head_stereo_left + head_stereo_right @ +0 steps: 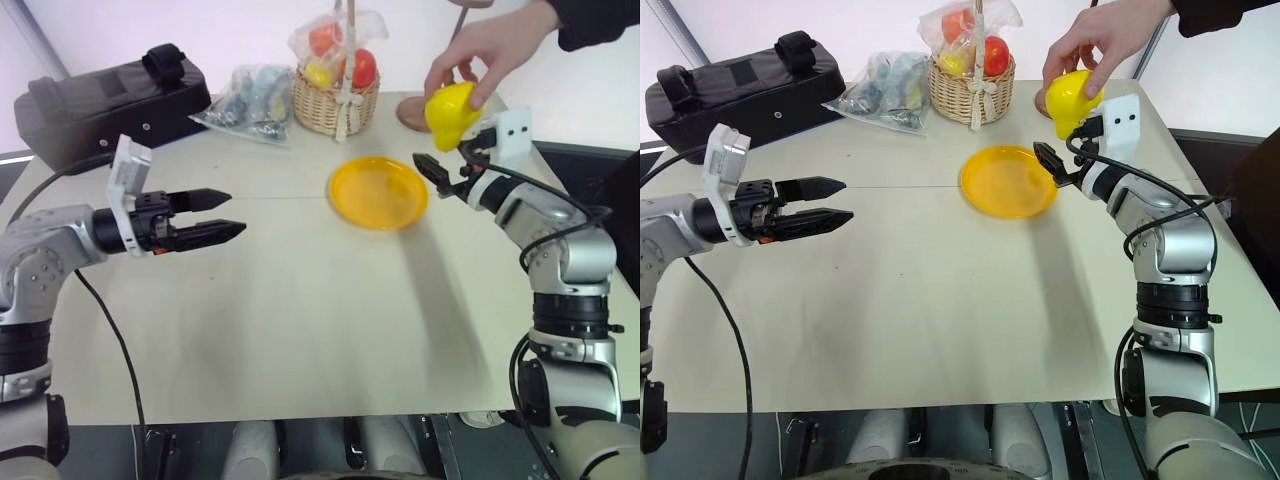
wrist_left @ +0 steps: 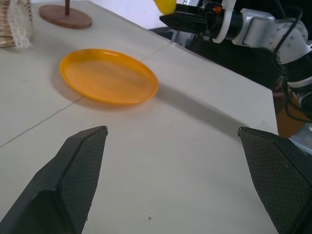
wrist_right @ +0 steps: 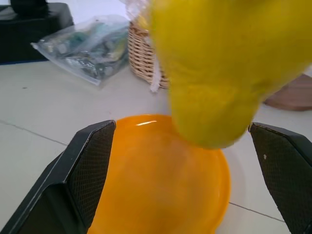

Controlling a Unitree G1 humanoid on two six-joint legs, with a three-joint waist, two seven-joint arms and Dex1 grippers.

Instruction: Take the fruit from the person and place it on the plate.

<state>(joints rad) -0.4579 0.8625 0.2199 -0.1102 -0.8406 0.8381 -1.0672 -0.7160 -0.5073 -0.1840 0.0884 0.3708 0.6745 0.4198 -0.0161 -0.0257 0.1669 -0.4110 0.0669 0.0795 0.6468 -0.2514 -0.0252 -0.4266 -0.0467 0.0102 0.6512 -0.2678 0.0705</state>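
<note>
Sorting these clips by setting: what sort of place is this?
Probably a lab or test room, not a kitchen: a bare pale table against plain white walls, a black equipment case, and staged props, a wicker basket of wrapped fruit.

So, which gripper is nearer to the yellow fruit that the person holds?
Right. The right gripper is open just below the fruit, which the person's hand holds above the table. The left gripper, also open, is far across the table, beyond the plate.

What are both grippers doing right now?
Left gripper: open, empty.
Right gripper: open, empty, just under the glossy yellow lemon-like fruit in the person's hand.
</note>
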